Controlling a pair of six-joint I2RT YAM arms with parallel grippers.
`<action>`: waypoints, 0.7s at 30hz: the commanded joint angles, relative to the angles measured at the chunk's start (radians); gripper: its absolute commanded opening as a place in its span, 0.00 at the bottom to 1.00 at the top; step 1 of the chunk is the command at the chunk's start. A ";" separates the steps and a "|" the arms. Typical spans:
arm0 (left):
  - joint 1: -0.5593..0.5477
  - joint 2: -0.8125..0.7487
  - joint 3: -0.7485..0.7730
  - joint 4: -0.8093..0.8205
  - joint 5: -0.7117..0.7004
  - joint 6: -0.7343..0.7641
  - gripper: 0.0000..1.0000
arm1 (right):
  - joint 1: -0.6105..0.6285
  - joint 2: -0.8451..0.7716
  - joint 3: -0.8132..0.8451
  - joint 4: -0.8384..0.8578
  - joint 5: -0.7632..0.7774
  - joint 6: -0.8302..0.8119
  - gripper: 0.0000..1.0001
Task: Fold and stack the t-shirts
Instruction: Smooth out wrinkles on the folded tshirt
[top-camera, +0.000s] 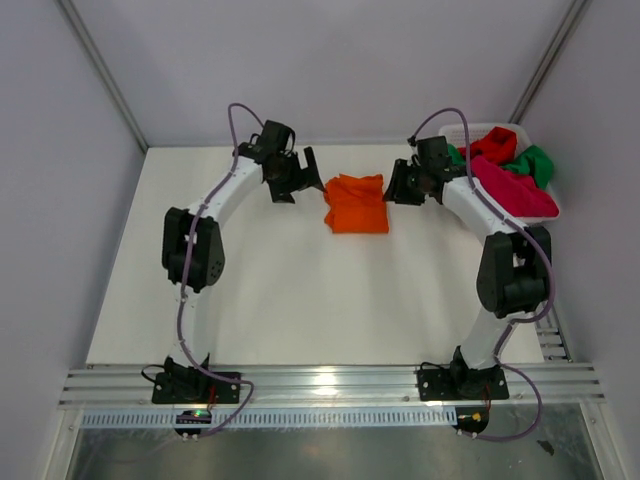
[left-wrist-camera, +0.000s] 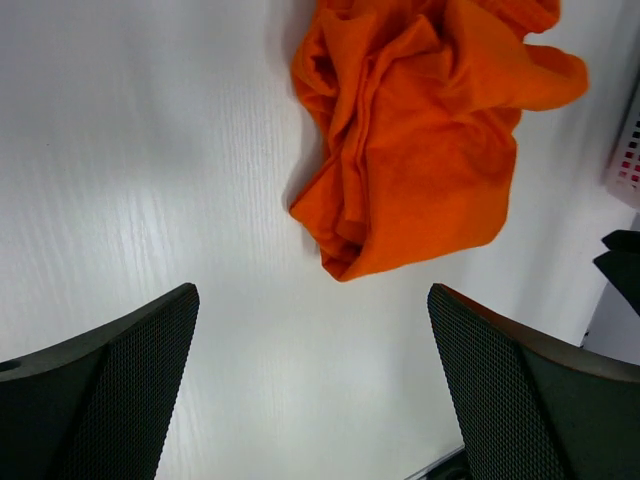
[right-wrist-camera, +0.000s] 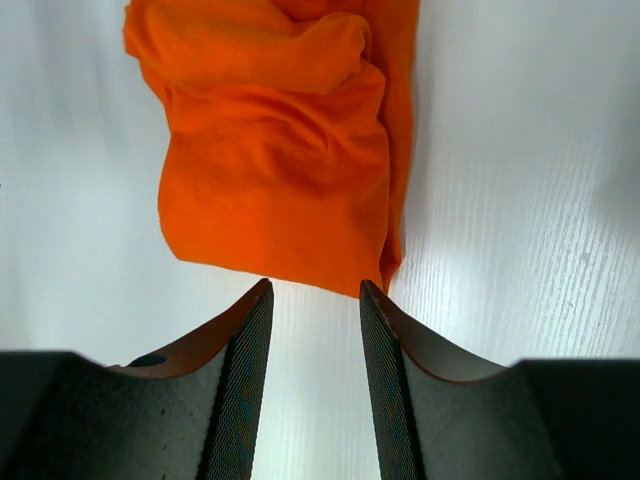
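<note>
An orange t-shirt (top-camera: 356, 203) lies folded into a small, wrinkled rectangle at the back middle of the table. My left gripper (top-camera: 305, 182) hovers just left of it, jaws wide open and empty; in the left wrist view (left-wrist-camera: 312, 295) the orange t-shirt (left-wrist-camera: 420, 140) lies ahead of the fingers, apart from them. My right gripper (top-camera: 400, 185) is just right of the shirt. In the right wrist view (right-wrist-camera: 316, 288) it is partly open with nothing between its fingers, its tips at the edge of the orange t-shirt (right-wrist-camera: 280, 170). Red (top-camera: 492, 145), green (top-camera: 535, 162) and magenta (top-camera: 510, 192) t-shirts lie crumpled in the basket.
The white lattice basket (top-camera: 468, 131) stands at the back right corner of the table, behind the right arm; its wall (left-wrist-camera: 628, 150) shows at the right edge of the left wrist view. Grey walls close in the table at the back and on both sides.
</note>
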 joint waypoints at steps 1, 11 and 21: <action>-0.001 -0.154 0.036 -0.055 -0.033 0.014 0.99 | 0.008 -0.099 -0.052 0.023 -0.045 -0.006 0.44; -0.001 -0.317 0.026 -0.132 0.005 0.007 0.99 | 0.064 -0.051 -0.088 0.134 -0.121 0.057 0.45; -0.001 -0.507 -0.167 -0.075 0.025 -0.014 0.99 | 0.081 0.136 0.079 0.171 -0.141 0.082 0.45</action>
